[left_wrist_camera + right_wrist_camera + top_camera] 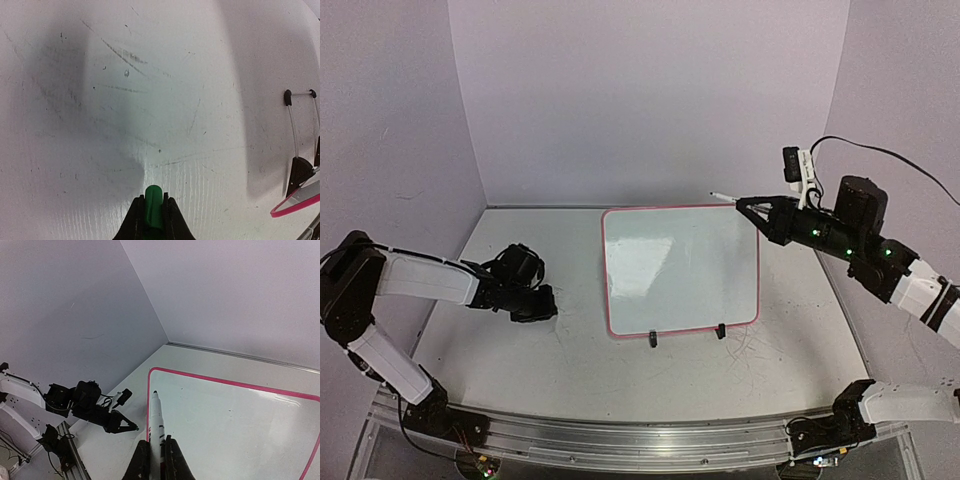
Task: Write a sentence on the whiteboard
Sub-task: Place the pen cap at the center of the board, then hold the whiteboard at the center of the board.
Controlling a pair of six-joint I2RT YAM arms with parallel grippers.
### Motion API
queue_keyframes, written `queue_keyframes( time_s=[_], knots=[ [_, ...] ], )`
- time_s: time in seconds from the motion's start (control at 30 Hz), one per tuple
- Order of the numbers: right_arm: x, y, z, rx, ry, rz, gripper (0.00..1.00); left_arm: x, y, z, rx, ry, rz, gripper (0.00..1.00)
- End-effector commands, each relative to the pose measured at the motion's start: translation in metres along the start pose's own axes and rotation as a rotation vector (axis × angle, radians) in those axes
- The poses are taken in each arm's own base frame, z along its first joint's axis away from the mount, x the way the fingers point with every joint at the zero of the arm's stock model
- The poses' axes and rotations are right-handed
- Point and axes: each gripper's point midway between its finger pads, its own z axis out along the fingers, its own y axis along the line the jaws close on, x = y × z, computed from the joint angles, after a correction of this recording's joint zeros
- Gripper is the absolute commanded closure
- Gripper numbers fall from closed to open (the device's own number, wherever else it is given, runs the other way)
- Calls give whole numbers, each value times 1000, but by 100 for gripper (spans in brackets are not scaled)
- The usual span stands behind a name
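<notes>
Your right gripper [748, 206] clamps the marker [723, 196] just above the whiteboard's [680, 208] upper-right corner, tip pointing left. The blank board lies lower left of it. Your left gripper [546, 303] clamps a green cap [153, 197].

Left arm [420, 278] first: white shells on the long links, chunky black housings at every joint. The left gripper [548, 303] is all black, its fingers [134, 220] tapering to a narrow wedge. Now the right arm [880, 258], same black-and-white build, with small green lights [833, 238] glowing along the black forearm. There's a black camera on a white bracket [800, 170] mounted on that wrist, and a thin black cable [890, 152] arcs away from it. The right gripper [742, 204] is black and pointed too. Both black bases [440, 410] sit on a silver aluminium rail [620, 440].
</notes>
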Motion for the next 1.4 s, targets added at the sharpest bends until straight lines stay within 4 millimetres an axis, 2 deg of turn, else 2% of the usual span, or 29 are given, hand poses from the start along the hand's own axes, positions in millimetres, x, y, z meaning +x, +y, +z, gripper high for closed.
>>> queue_keyframes(
  time_s=[0.0,0.17,0.37,0.47,0.67,0.8,0.97,1.07,1.2,1.37],
  knots=[
    [-15,12,-1,-52,-52,-1,100,-22,-7,7,-2,-68,12,98],
    [-11,12,1,-59,-40,7,100,-12,3,15,-29,-49,21,95],
    [-12,9,1,-43,-47,14,100,-5,11,15,-42,-50,26,80],
    [-12,7,2,-36,-48,21,100,-3,12,15,-43,-51,27,76],
    [-8,6,3,-38,-42,31,100,-7,9,11,-29,-66,33,75],
    [-8,5,4,-33,-42,37,100,-11,4,5,-8,-80,38,69],
    [-2,-5,5,11,-30,54,100,-25,-5,-17,22,-134,40,58],
    [-3,-12,-2,60,-53,33,100,-40,-10,-41,29,-190,46,52],
    [-14,-27,-21,183,-136,-1,100,-66,-25,-81,90,-290,52,43],
    [-13,-23,-17,154,-118,-13,100,-91,-57,-126,240,-380,43,34]
  ],
)
